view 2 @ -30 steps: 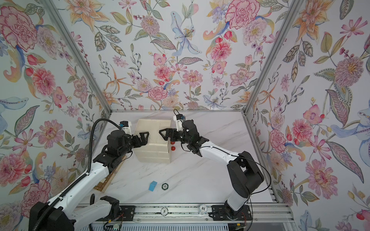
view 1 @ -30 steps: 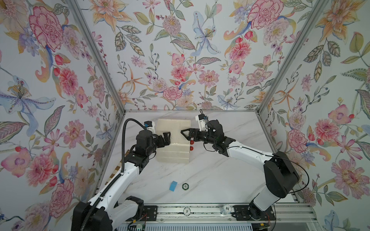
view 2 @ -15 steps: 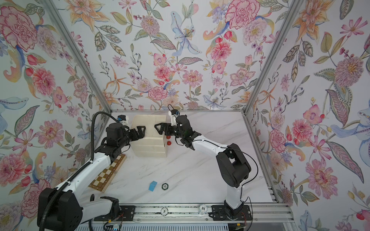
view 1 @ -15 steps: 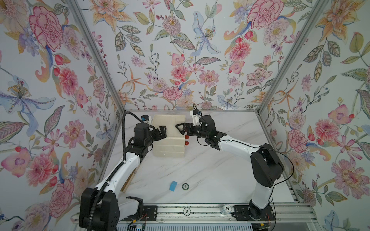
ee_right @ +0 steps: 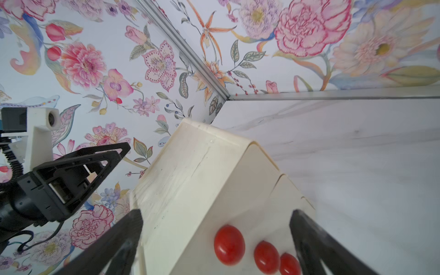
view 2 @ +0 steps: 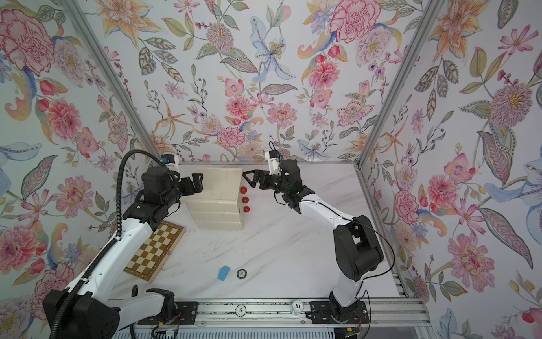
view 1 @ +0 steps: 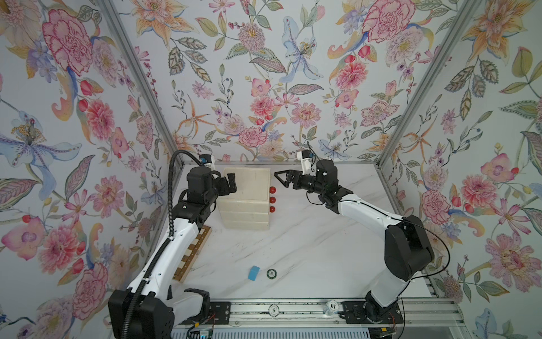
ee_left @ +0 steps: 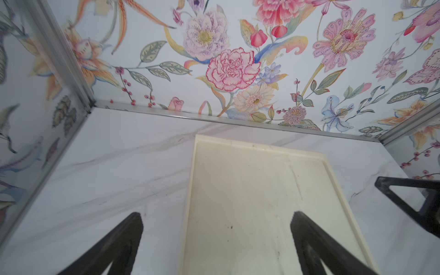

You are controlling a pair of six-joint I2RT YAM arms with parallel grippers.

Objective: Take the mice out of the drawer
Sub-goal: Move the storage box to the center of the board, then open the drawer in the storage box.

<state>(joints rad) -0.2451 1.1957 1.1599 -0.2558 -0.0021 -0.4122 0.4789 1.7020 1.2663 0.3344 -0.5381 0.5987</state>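
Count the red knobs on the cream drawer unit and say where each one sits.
3. All sit in a column on the front of the drawer unit: the top knob, the middle knob and the bottom knob. None seems hidden.

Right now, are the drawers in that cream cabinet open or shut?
Shut: in the right wrist view the cabinet's drawer fronts sit flush, red knobs in line; none sticks out.
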